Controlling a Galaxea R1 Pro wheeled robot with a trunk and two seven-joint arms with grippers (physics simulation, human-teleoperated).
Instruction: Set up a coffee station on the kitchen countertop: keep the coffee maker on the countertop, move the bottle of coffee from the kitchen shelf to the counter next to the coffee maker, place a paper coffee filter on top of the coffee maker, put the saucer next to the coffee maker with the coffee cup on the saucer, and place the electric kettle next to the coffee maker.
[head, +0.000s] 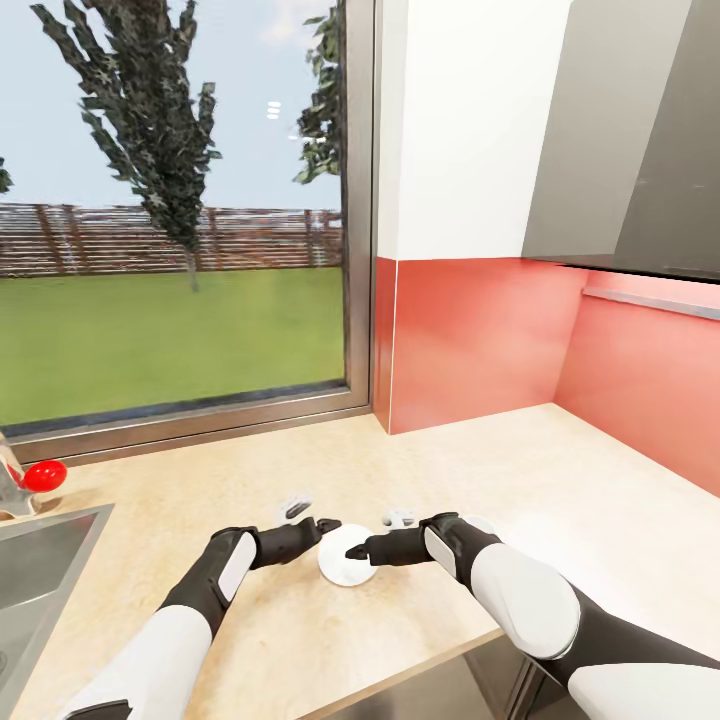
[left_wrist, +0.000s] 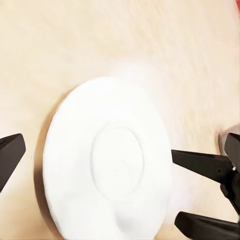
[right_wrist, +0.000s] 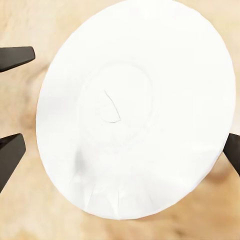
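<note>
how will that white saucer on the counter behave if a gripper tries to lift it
The saucer lies flat on the countertop, so its thin rim probably gives little to pinch. It looks smooth and glazed, likely slippery, and stiff and probably breakable. Flat and low, it should slide, not tip.

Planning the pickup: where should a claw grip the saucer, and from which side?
Probably the thin rim, from above. The saucer lies flat on the counter, so only its edge offers a pinch. The right claw is over the rim with its jaws apart.
</note>
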